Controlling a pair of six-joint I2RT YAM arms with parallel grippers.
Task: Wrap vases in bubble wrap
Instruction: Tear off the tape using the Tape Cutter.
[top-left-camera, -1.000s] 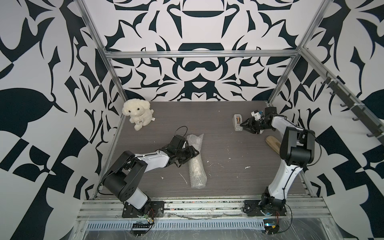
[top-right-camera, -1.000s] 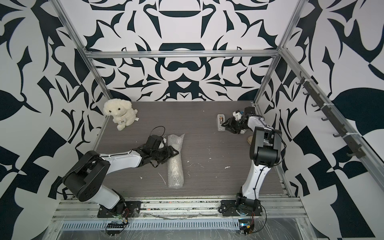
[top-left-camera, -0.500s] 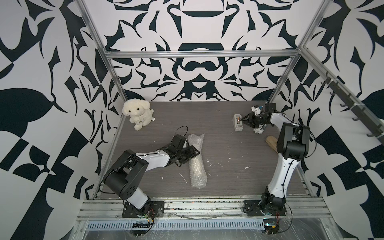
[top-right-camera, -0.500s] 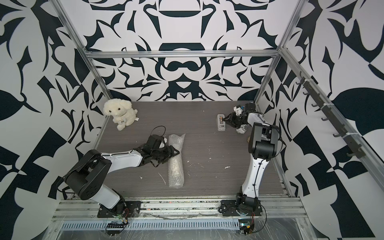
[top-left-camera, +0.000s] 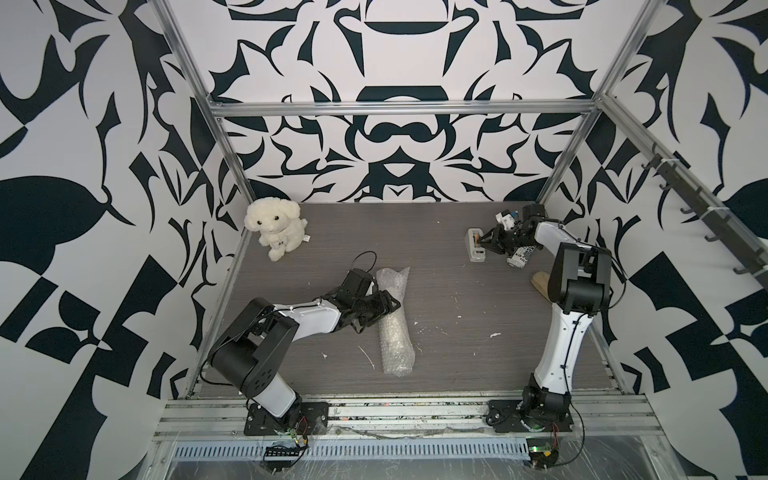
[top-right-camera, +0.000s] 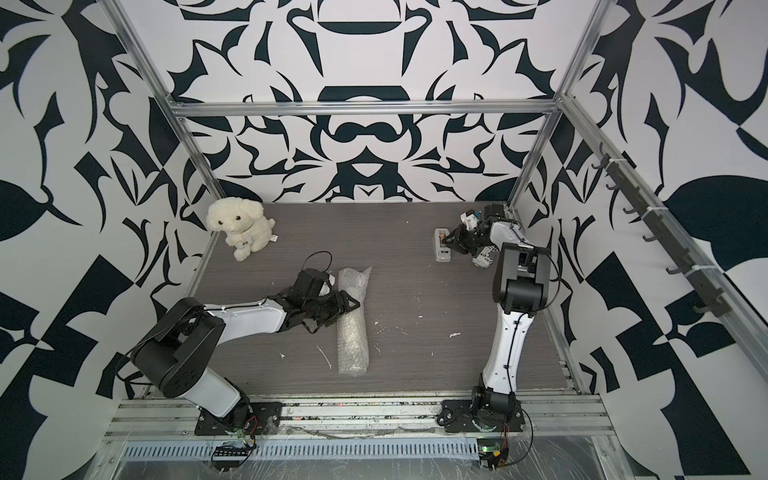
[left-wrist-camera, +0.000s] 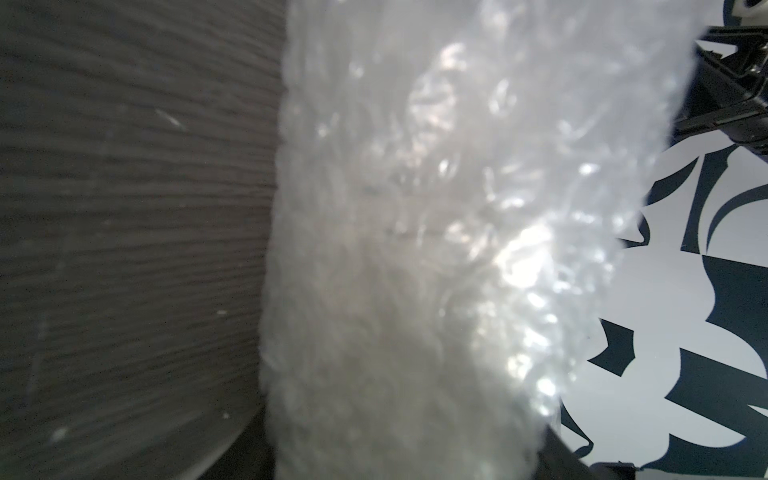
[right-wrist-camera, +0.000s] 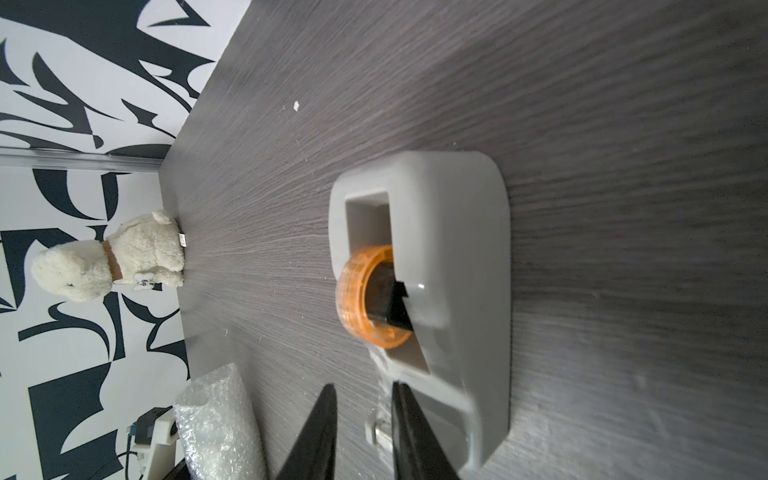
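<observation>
The wrap (top-left-camera: 395, 336), rolled mid-table, is clamped by the left gripper (top-left-camera: 392, 305); the vase is hidden, presumably inside. At the dispenser (right-wrist-camera: 457, 249), the right gripper (right-wrist-camera: 363, 399) is seen slightly apart: the tape (right-wrist-camera: 353, 286) end should be pinched squarely, then drawn straight.

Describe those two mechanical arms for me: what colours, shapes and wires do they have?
Both the left arm and the right arm have smooth white casings between bulky black joints, and stand on flat black base plates. Each ends in black fingers that taper to points. A thin black cable loops above the left wrist; red and black wires trail from the bases.
</observation>
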